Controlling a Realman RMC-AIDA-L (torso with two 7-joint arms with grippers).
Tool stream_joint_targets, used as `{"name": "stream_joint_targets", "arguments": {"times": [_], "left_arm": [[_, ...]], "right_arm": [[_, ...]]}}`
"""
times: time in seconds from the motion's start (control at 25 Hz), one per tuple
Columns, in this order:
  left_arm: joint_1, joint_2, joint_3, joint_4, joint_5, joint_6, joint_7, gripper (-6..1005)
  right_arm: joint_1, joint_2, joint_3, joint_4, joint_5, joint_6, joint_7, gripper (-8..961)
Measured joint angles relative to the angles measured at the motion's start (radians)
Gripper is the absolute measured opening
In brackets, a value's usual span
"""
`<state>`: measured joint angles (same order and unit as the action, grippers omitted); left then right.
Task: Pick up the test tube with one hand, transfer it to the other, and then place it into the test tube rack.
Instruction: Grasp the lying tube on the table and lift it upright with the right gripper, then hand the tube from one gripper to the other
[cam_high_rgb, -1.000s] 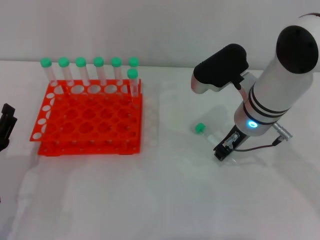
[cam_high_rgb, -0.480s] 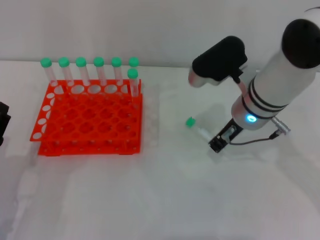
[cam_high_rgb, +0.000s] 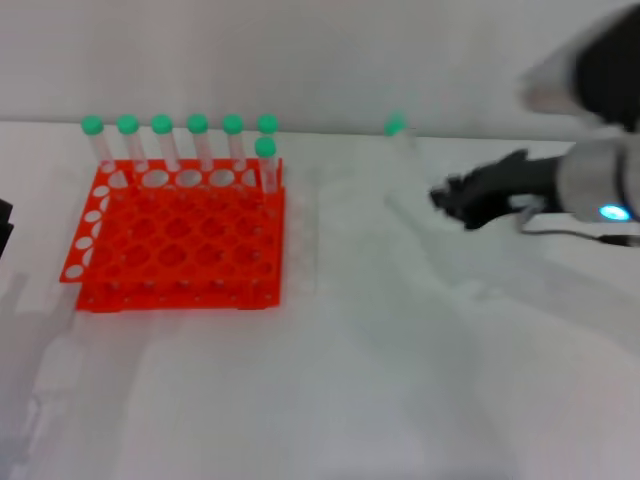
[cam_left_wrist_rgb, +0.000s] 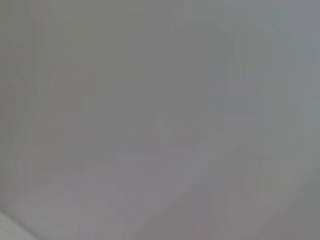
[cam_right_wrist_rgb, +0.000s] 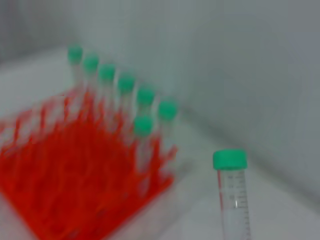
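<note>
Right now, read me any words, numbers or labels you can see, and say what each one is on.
No readable text anywhere.
Test tube, held up by the right hand: printed scale marks on its side, too blurred to read.
Rack and its seven racked tubes: no label or number can be made out.
Left wrist view: blank grey, nothing to read.

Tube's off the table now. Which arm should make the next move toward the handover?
Left. The right gripper already holds the test tube upright, green cap up, right of the test tube rack. The left gripper sits at the table's far left edge and must come across to receive it.
</note>
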<state>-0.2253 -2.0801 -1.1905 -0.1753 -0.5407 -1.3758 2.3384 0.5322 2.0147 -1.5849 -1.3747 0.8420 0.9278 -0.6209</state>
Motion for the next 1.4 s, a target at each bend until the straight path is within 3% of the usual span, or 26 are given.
{"name": "stream_joint_targets", "arguments": {"times": [0.08,0.2,0.36,0.48,0.72,0.84,0.92,1.16,1.4], "left_arm": [[-0.001,0.002,0.000,0.000,0.018,-0.039,-0.012,876],[-0.007,0.006,0.000,0.000,0.052,-0.098,-0.014,876],[-0.009,0.019,0.000,0.001,0.101,-0.151,-0.024,876],[-0.012,0.028,0.000,0.001,0.141,-0.161,-0.043,876],[-0.071,0.047,0.000,0.001,0.270,-0.169,-0.075,875],[-0.109,0.062,0.000,-0.002,0.383,-0.169,-0.085,875],[-0.136,0.075,0.000,-0.004,0.479,-0.175,-0.084,875],[-0.205,0.079,0.000,-0.008,0.711,-0.192,-0.073,876],[-0.251,0.060,0.000,-0.014,0.850,-0.194,-0.026,875]], "right_arm": [[-0.125,0.000,0.006,-0.058,0.109,-0.105,-0.143,178],[-0.258,-0.003,0.004,-0.057,0.351,-0.235,-0.391,177],[-0.326,-0.006,0.008,0.093,0.783,-0.281,-0.803,177],[-0.328,-0.006,0.031,0.273,1.090,-0.186,-1.100,177],[-0.246,-0.001,0.087,0.874,1.620,0.329,-1.809,178],[-0.203,0.007,0.083,1.064,1.703,0.459,-2.007,178],[-0.184,0.011,0.076,1.115,1.705,0.474,-2.054,178],[-0.172,0.013,-0.008,1.112,1.702,0.468,-2.033,177],[-0.158,0.013,-0.093,1.087,1.706,0.461,-2.010,178]]}}
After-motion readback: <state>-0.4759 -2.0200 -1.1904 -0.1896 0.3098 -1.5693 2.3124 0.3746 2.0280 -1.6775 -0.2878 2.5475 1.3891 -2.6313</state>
